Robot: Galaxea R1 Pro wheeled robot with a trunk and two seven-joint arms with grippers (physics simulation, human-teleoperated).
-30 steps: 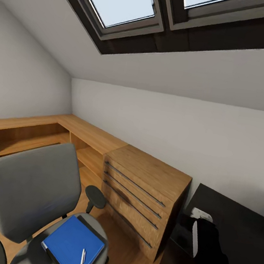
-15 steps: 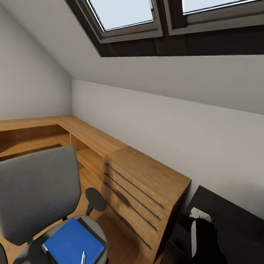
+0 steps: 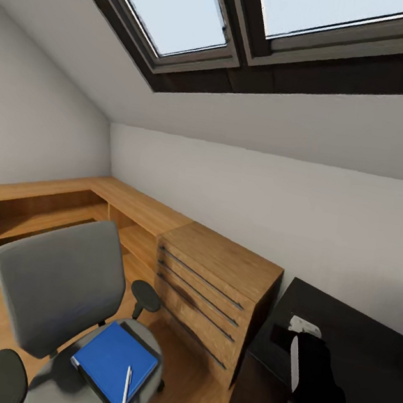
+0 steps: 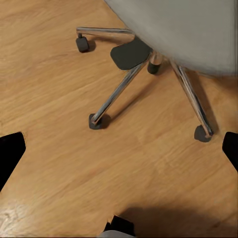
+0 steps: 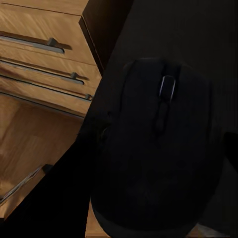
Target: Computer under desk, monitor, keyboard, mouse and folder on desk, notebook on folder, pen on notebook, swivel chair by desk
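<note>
Sloped white attic walls with skylights, head view: grey swivel chair (image 3: 60, 284) on wood floor, blue folder (image 3: 114, 363) on its seat, white pen (image 3: 125, 390) on top. Wooden drawer unit (image 3: 210, 293) beside black desk (image 3: 342, 339).

Left wrist view: chair's chrome base (image 4: 144, 84) over floor; left hand (image 4: 121, 148) fingertips wide apart, empty.

Right wrist view: black computer mouse (image 5: 158, 148) close up at the right hand; grip state can't tell.

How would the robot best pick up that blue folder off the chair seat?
Probably from above, pinching a free edge. The blue folder lies flat on the chair seat, and the backrest blocks one side. The pen lies over its front corner, so the edge by the armrest looks safer.
</note>
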